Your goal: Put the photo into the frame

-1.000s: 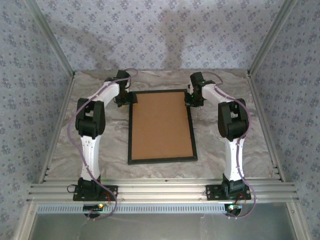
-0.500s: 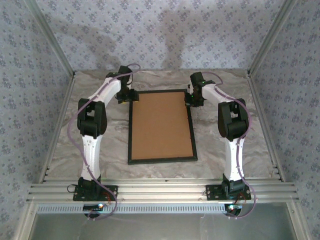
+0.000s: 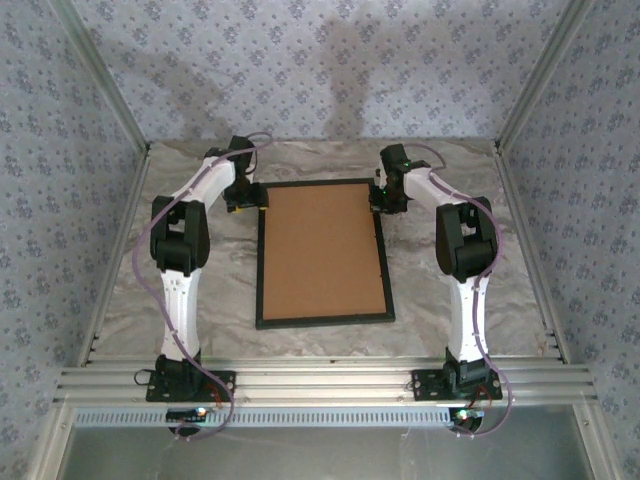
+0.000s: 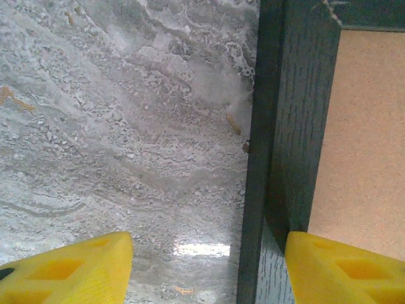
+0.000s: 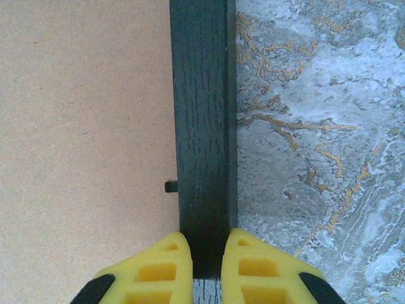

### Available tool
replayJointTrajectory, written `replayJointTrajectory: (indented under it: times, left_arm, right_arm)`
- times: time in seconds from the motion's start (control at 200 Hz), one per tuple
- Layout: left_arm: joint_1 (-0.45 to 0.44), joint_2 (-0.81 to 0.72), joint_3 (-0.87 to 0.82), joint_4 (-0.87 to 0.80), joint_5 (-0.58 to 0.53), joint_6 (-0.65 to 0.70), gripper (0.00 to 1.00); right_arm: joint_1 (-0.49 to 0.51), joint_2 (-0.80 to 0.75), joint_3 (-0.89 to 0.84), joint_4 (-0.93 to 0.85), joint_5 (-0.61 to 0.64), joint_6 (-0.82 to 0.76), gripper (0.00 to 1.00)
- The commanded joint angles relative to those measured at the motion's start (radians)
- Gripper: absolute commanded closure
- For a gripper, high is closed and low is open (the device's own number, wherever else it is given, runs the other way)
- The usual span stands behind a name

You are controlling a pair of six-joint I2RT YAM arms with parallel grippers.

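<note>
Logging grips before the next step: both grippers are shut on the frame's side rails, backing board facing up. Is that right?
Not quite: only the right gripper is shut on the frame. The left gripper is open, its fingers straddling the left rail, as the left wrist view shows. The backing board does face up.

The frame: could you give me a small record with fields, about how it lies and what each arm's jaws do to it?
frame: flat on the table, back side up
backing board: brown, inside the frame
left jaws: open, astride the left rail near the far corner
right jaws: shut on the right rail near the far corner
</note>
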Motion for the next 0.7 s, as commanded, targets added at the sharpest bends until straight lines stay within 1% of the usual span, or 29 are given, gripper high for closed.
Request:
replayJointTrajectory:
  times: [0.0, 0.21, 0.345, 0.695]
  left_arm:
    - [-0.003, -0.012, -0.015, -0.015, -0.009, 0.010, 0.35]
    - [-0.003, 0.001, 0.002, -0.004, -0.005, 0.009, 0.35]
    - [-0.005, 0.014, 0.009, 0.006, 0.027, 0.011, 0.35]
    - [-0.069, 0.084, 0.011, -0.003, 0.041, 0.012, 0.36]
  right_arm:
    - [0.010, 0.012, -0.014, -0.028, -0.018, -0.006, 0.89]
    - [0.010, 0.012, -0.011, -0.032, -0.019, -0.008, 0.89]
    - [0.011, 0.012, -0.007, -0.031, -0.021, -0.008, 0.89]
    - [0.019, 0.019, -0.005, -0.035, -0.022, -0.008, 0.90]
